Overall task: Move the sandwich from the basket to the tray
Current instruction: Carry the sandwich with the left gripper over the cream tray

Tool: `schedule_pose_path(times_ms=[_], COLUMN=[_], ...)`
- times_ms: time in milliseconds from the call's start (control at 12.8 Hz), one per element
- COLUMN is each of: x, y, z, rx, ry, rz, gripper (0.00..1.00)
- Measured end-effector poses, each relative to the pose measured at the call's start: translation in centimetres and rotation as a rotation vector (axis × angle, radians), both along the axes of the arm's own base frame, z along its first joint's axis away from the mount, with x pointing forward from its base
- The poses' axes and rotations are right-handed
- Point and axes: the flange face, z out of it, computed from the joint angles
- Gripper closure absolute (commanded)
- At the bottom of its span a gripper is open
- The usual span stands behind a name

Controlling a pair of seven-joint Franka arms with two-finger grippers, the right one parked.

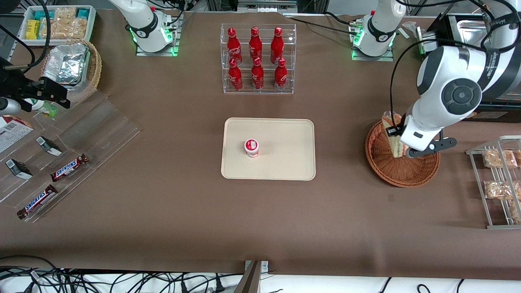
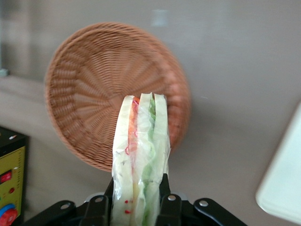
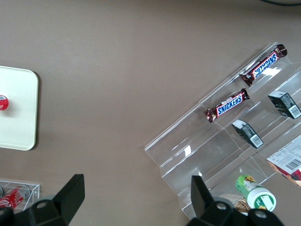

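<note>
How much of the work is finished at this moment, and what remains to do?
Done: the gripper is shut on the sandwich and has it raised clear of the basket, which looks empty beneath it. In hand: the carry, with the gripper above the basket. Left: crossing to the tray, where a small red-lidded cup stands, and setting the sandwich on a bare part.

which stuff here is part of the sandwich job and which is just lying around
Job: sandwich, gripped in the hand above the basket; tray.

Lying about: cup on the tray, cola bottles, Snickers bars, bagged snacks.
</note>
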Motion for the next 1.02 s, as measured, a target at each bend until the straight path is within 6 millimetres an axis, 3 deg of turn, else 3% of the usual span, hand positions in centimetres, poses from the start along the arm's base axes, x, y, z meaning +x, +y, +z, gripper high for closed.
schedule_pose_path(times_ms=[235,470,783,1018], x=[-1.0,-1.7,-1.5,-3.5], y=[-6.3,-11.7,-17.6,-21.7], z=[1.4,0.5,-4.1,-8.8], rx=[-0.093,-0.160,-0.228,-0.231], ry=[-0.007,-0.035,-0.093,-0.164], rz=[-0.107,-0.186,-0.200,-0.171], gripper=[0.64,0.64,0.64,0.64])
